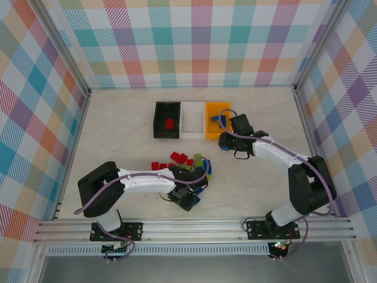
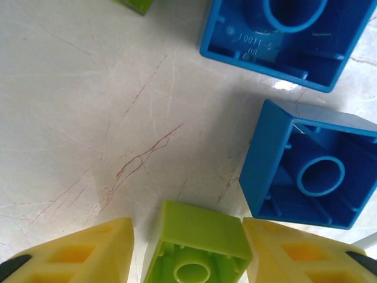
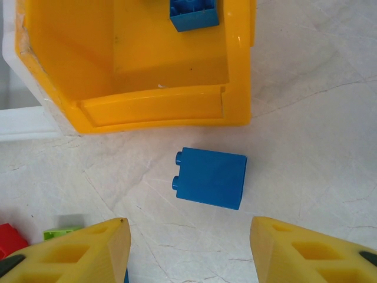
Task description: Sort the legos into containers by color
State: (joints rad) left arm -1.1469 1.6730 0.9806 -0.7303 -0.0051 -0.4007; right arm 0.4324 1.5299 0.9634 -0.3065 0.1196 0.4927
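Note:
My left gripper (image 1: 187,196) is closing on a lime green lego (image 2: 200,233), which lies hollow side up on the table with a yellow finger on each side. Two blue legos (image 2: 312,171) (image 2: 283,35) lie hollow side up just beyond it. Loose red (image 1: 177,158), green (image 1: 198,157) and blue (image 1: 207,171) legos form a pile mid-table. My right gripper (image 3: 188,253) hangs open over a blue lego (image 3: 212,178) lying on its side just in front of the orange-yellow container (image 3: 159,106). Another blue lego (image 3: 194,15) sits inside that container.
Three containers stand in a row at the back: black (image 1: 158,121) with a red lego (image 1: 169,124) in it, white (image 1: 193,119), then orange-yellow (image 1: 212,127). Metal frame rails and checked walls close in the table.

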